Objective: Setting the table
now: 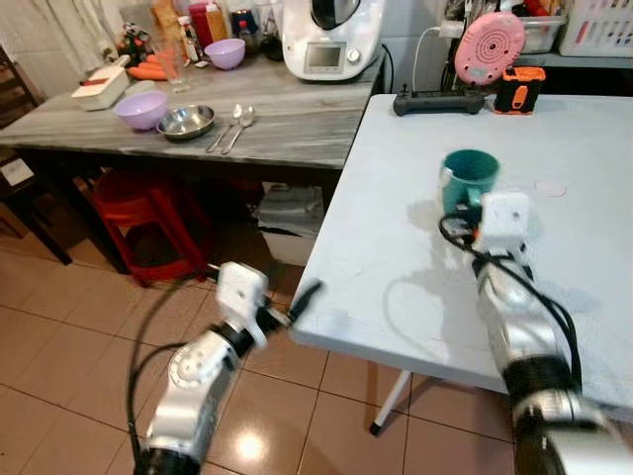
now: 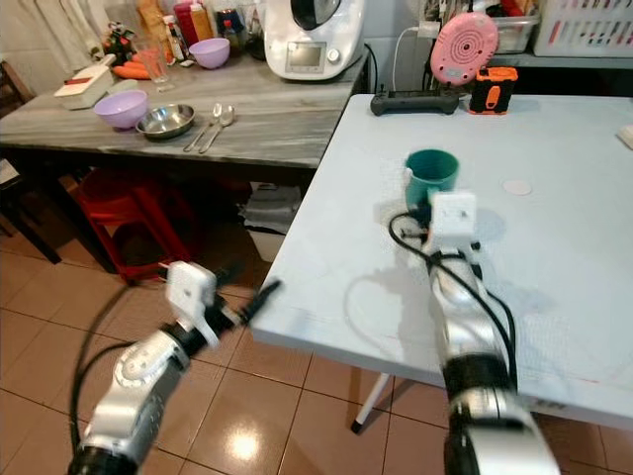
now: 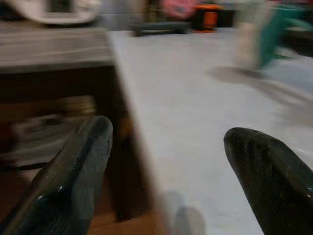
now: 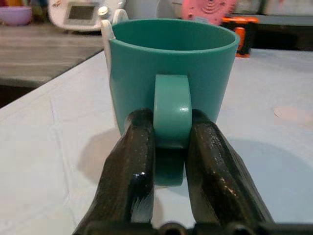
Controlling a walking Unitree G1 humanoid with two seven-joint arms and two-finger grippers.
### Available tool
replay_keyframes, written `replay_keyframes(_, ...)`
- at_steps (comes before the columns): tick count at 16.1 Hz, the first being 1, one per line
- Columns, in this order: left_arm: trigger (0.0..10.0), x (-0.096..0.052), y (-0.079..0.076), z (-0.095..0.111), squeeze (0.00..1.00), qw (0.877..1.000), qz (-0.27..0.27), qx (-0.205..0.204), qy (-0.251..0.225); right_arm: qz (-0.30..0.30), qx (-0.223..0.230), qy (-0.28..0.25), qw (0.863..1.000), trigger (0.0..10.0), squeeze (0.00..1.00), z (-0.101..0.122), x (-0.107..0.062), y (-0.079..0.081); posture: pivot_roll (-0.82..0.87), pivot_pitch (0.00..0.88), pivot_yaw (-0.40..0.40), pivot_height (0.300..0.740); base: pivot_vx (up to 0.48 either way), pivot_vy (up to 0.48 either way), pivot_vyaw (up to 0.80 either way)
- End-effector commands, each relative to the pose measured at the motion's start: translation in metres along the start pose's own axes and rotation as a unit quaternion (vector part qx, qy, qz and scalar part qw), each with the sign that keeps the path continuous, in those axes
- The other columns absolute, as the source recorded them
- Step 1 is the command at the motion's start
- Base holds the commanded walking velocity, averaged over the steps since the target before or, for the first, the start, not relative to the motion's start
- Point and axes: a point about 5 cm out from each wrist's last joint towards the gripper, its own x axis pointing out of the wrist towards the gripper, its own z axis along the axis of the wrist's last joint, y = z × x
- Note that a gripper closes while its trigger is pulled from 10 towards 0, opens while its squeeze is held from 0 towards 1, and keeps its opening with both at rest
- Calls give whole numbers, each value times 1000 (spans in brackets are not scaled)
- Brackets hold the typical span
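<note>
Teal mug [image 4: 171, 78] in right tool [image 4: 168, 142]

Smooth teal plastic mug [image 4: 171, 73] just above matt white table [image 1: 376, 257]; glossy floor tiles [image 1: 59, 327].

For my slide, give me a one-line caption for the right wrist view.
Right pincer clamps the handle of a teal mug held just above the white table.

Behind your white table [image 1: 396, 267] sit a pink round gadget [image 1: 490, 46], perhaps a fan, and 1 black power strip [image 1: 438, 101].
</note>
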Motion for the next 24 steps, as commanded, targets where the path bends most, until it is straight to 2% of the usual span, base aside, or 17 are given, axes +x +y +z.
replay_keyframes(1, 10000, 0, 12, 2, 0, 999, 34, 7, -4, -13, 16, -26, 999, 10000, 0, 10, -3, 0, -72, 0, 139, 740, 0, 0, 0)
replay_keyframes(3, 10000, 5, 24, 9, 0, 997, 80, 3, -20, -31, 23, -44, 998, 10000, 0, 10, -24, -4, -86, 0, 147, 740, 0, 0, 0)
replay_keyframes(7, 10000, 9, 31, 9, 0, 994, 102, 2, -26, -44, 32, -34, 998, 10000, 0, 8, -52, -6, -110, 0, 162, 740, 0, 0, -152)
replay_keyframes(9, 10000, 10, 31, 9, 0, 994, 104, 0, -29, -45, 31, -29, 998, 10000, 0, 8, -59, -4, -110, 0, 162, 740, 0, 0, -616)
replay_keyframes(13, 10000, 14, 29, 8, 0, 994, 101, -4, -37, -44, 33, -20, 998, 10000, 0, 13, -60, -2, -111, 0, 162, 740, 0, 261, -244)
replay_keyframes(19, 10000, 11, 30, 7, 0, 993, 106, -4, -43, -24, 32, -18, 999, 10000, 0, 17, -56, 9, -95, 0, 145, 740, 0, 456, -74)
replay_keyframes(24, 10000, 11, 30, 6, 0, 994, 105, -3, -42, -27, 31, -18, 999, 10000, 0, 17, -55, 7, -98, 0, 152, 740, 0, 480, -411)
